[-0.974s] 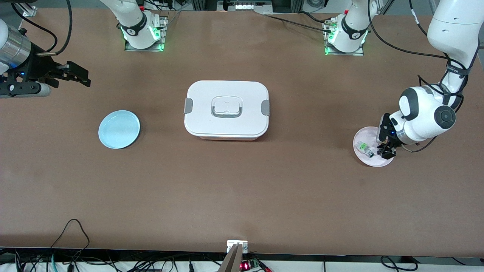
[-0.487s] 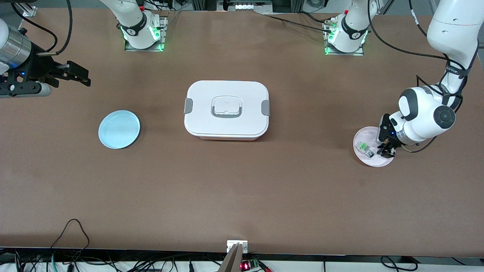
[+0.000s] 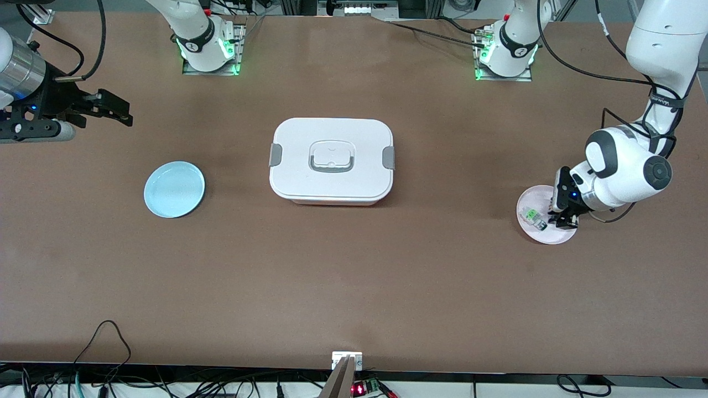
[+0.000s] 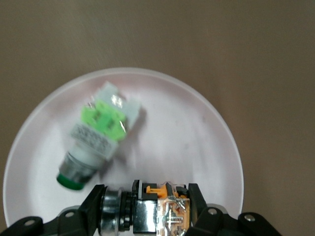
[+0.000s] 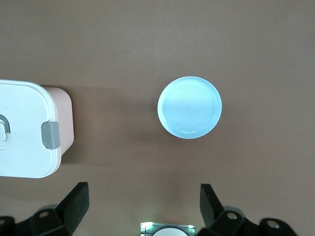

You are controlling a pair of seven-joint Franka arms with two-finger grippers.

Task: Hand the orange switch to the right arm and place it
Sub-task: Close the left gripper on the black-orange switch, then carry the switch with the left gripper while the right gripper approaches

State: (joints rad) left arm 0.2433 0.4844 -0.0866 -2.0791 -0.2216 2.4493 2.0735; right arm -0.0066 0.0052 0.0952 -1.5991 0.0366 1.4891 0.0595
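Left gripper (image 3: 560, 220), low over the pink plate (image 3: 545, 235) at the left arm's end of the table, its two black fingers (image 4: 197, 204) closed on the orange switch (image 4: 157, 209); the switch lies crosswise between them, its orange and metal rear showing in the left wrist view, and whether it touches the plate cannot be told. Right gripper (image 3: 119, 112), held pointing down high above the bare tabletop at the right arm's end of the table, fingers (image 5: 74, 201) spread wide and holding nothing; this arm waits. Table (image 3: 354, 287): brown surface carrying all parts. White box (image 3: 331, 160): rounded lidded container with grey side clasps and a recessed handle in the lid, standing at the table's middle. Blue plate (image 3: 174, 189): round, lying between the box and the right arm's end of the table, slightly nearer the front camera than the box. Pink plate: round, also holding the green part (image 4: 98, 140), a small clear-and-green cylinder with a dark green end, lying on its side just beside the gripped switch and apart from it.
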